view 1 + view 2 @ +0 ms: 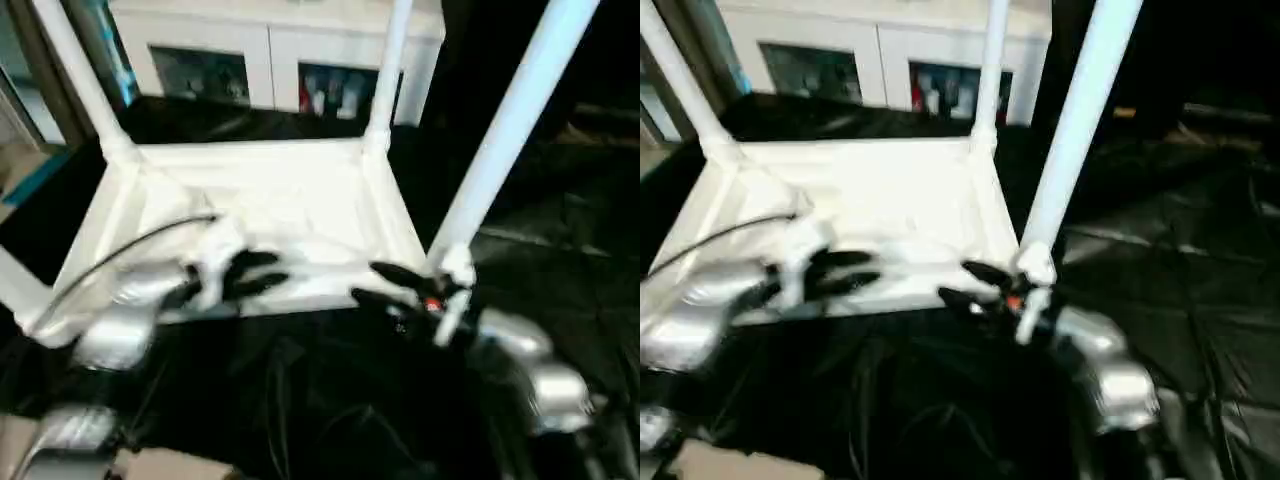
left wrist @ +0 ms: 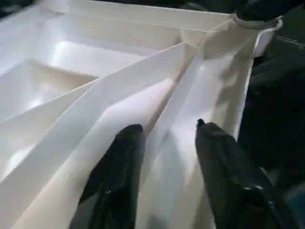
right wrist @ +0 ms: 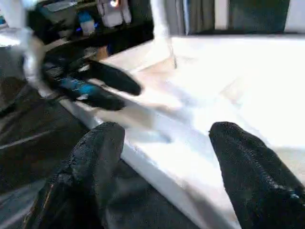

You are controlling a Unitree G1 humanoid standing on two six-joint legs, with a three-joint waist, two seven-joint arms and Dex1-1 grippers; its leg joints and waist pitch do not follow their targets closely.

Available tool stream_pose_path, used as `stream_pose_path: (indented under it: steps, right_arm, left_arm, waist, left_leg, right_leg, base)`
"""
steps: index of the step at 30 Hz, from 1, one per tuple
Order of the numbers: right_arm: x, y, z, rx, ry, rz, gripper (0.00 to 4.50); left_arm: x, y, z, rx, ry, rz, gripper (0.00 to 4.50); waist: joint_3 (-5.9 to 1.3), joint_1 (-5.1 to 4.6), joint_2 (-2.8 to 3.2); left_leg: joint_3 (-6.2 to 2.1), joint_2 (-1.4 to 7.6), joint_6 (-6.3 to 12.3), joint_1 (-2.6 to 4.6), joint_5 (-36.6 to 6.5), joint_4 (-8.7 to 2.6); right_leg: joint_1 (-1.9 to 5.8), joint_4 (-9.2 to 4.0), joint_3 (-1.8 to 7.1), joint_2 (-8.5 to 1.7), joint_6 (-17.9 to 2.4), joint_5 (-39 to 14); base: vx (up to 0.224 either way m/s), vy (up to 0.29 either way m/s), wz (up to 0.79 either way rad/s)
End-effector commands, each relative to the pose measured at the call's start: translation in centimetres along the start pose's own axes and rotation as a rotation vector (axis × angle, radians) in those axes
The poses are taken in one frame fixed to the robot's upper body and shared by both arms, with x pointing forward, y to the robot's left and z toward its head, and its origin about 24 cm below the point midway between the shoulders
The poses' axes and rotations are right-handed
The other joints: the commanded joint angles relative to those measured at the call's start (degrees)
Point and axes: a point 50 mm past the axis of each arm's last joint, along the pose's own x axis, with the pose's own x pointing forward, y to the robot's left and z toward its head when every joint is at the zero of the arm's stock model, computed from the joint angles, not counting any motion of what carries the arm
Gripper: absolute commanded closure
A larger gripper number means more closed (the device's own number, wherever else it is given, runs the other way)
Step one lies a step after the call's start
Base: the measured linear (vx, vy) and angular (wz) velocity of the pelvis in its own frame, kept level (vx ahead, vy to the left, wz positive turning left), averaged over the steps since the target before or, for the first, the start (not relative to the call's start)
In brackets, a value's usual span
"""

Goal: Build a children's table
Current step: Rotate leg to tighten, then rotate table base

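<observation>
Left eye view showed you the upturned children's table mid-frame on the black surface, light, stiff, slick, best gripped at its rim, with left end effector and right end effector both released.

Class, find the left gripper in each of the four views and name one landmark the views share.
Left eye view: left gripper, centre-left, over the table's near rim.
Right eye view, left of centre, same rim.
Left wrist view, rising from the bottom.
Right wrist view, upper left.
Shared landmark: upturned table.
</observation>
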Motion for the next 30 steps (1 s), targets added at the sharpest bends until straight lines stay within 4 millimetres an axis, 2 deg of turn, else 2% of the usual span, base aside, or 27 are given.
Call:
stream_pose_path:
  steps: [1,2,3,4,5,7,9,11,13,14,17,19,23,24,26,28,30]
  right_arm:
    - [-0.1,0.1,-0.3,-0.065,-0.004,-0.034,1.18]
    - [-0.1,0.2,-0.4,-0.09,-0.006,-0.044,1.18]
    - [0.0,0.1,-0.4,-0.12,-0.011,-0.063,1.18]
    - [0.0,0.1,-0.4,-0.12,-0.011,-0.063,1.18]
    - [0.0,0.0,-0.4,-0.152,-0.015,-0.08,1.18]
    - [0.2,-0.2,-0.2,-0.232,-0.026,-0.1,1.18]
    - [0.4,-0.4,0.0,-0.272,-0.034,-0.115,1.18]
    - [0.6,-0.6,0.1,-0.329,-0.034,-0.126,1.18]
    - [0.7,-0.6,0.1,-0.363,-0.035,-0.131,1.18]
    - [0.8,-0.6,0.1,-0.372,-0.035,-0.129,1.18]
    - [1.1,-0.5,0.0,-0.416,-0.041,-0.124,1.18]
    - [1.2,-0.5,-0.2,-0.452,-0.044,-0.134,1.18]
    - [1.5,-1.3,-0.3,-0.516,-0.044,-0.221,1.18]
    - [1.6,-1.7,-0.2,-0.541,-0.044,-0.281,1.18]
    - [1.7,-2.3,0.1,-0.579,-0.06,-0.369,1.18]
    - [1.7,-2.7,0.3,-0.603,-0.082,-0.442,1.18]
    - [1.8,-2.9,0.3,-0.609,-0.099,-0.484,1.18]
  left_arm:
    - [-1.4,-0.3,0.4,0.009,-0.007,0.057,2.2]
    - [-2.1,-0.5,0.2,0.005,0.002,0.08,2.12]
    - [-3.0,-0.9,-0.1,-0.002,0.015,0.105,1.96]
    - [-3.0,-0.9,-0.1,-0.002,0.015,0.105,1.88]
    - [-3.8,-1.2,-0.4,-0.012,0.032,0.124,1.85]
    - [-5.4,-2.0,-1.3,-0.021,0.103,0.156,1.68]
    - [-6.1,-2.0,-1.8,-0.029,0.14,0.184,1.44]
    - [-6.8,-2.0,-2.6,-0.017,0.209,0.212,1.25]
    - [-7.3,-2.1,-3.1,-0.005,0.253,0.223,1.25]
    - [-7.5,-2.2,-3.3,-0.012,0.267,0.225,1.04]
    - [-8.4,-2.5,-4.0,-0.046,0.307,0.246,0.85]
    - [-9.1,-2.7,-4.4,-0.062,0.341,0.26,0.62]
    - [-10.9,-2.3,-5.5,-0.101,0.373,0.326,0.29]
    - [-11.4,-2.1,-5.7,-0.109,0.345,0.359,0.17]
    - [-11.9,-1.9,-5.6,-0.131,0.266,0.402,0.09]
    - [-12.7,-2.0,-5.7,-0.163,0.179,0.446,0.02]
    - [-14.3,-2.8,-6.7,-0.211,0.153,0.477,0.02]
  waist:
    - [-3.3,-0.27,0.23]
    - [-2.96,-0.45,0.05]
    - [-3.06,-0.49,0.15]
    - [-2.89,-0.6,0.13]
    - [-3.03,-0.53,0.25]
    - [-2.9,-0.64,0.31]
    - [-2.91,-0.74,0.04]
    - [-2.99,-0.72,0.3]
    - [-3.04,-0.76,0.26]
    - [-3.11,-0.76,0.18]
    - [-3.27,-0.89,0.31]
    - [-3.3,-1.07,0.11]
    - [-3.21,-2.27,0.05]
    - [-3.14,-2.4,0.18]
    - [-3.23,-2.59,0.23]
    - [-3.26,-2.62,0.22]
    - [-3.41,-2.6,0.14]
  left_leg:
    - [-1.43,3.98,2.22,1.82,-10.24,-4.65]
    - [-1.57,3.79,1.56,1.41,-12.07,-5.08]
    - [-1.61,3.92,0.57,1.7,-13.35,-5.11]
    - [-1.68,3.69,0.42,1.59,-14.27,-5.28]
    - [-1.62,3.7,0.09,1.87,-14.67,-5.16]
    - [-1.79,3.8,-0.33,1.72,-15.49,-5.31]
    - [-1.65,3.48,0.0,1.83,-15.39,-5.24]
    - [-1.71,3.41,0.19,1.89,-14.69,-5.15]
    - [-1.71,3.38,0.5,1.81,-13.74,-5.07]
    - [-1.74,3.32,0.88,1.71,-12.76,-4.96]
    - [-1.74,3.34,1.49,1.69,-11.59,-4.85]
    - [-1.7,3.24,1.86,1.54,-11.17,-4.73]
    - [-1.73,2.94,2.22,1.35,-11.78,-4.74]
    - [-1.74,2.87,1.74,1.47,-12.44,-4.66]
    - [-1.66,2.8,1.13,1.79,-13.18,-4.66]
    - [-1.7,2.95,1.05,1.76,-13.88,-4.71]
    - [-1.68,2.93,1.15,1.75,-14.11,-4.56]
  right_leg:
    - [2.1,-3.47,2.8,-3.7,-14.12,-5.54]
    - [2.4,-3.88,2.77,-3.53,-12.94,-8.47]
    - [2.21,-3.87,2.94,-3.71,-12.43,-9.66]
    - [2.25,-4.23,2.95,-3.45,-11.53,-11.5]
    - [2.04,-4.18,3.01,-3.48,-11.41,-11.77]
    - [1.96,-4.25,3.07,-3.51,-11.05,-12.07]
    - [1.9,-4.37,3.12,-3.19,-10.48,-12.43]
    - [1.88,-4.22,3.13,-3.07,-10.67,-11.31]
    - [1.95,-4.05,3.1,-2.94,-10.55,-9.75]
    - [2.09,-3.89,3.11,-2.96,-10.61,-8.45]
    - [2.17,-3.52,2.98,-2.87,-11.79,-5.41]
    - [2.33,-3.35,2.98,-2.84,-12.24,-4.27]
    - [2.52,-3.53,2.9,-2.72,-12.79,-5.14]
    - [2.26,-3.63,2.9,-2.72,-12.83,-6.65]
    - [2.21,-3.8,2.97,-2.65,-12.86,-7.46]
    - [2.27,-3.68,2.99,-2.6,-12.89,-6.86]
    - [2.18,-3.44,3.0,-2.62,-12.91,-5.64]
  base:
    - [0.0,0.0,0.0]
    - [0.0,0.0,0.0]
    - [0.0,0.0,0.0]
    - [0.0,0.0,0.0]
    - [0.0,0.0,0.0]
    - [0.0,0.0,0.0]
    - [0.0,0.0,0.0]
    - [0.0,0.0,0.0]
    - [0.0,0.0,0.0]
    - [0.0,0.0,0.0]
    - [0.0,0.0,0.0]
    - [0.0,0.0,0.0]
    - [0.0,0.0,0.0]
    - [0.0,0.0,0.0]
    - [0.0,0.0,0.0]
    - [0.0,0.0,0.0]
    - [0.0,0.0,0.0]
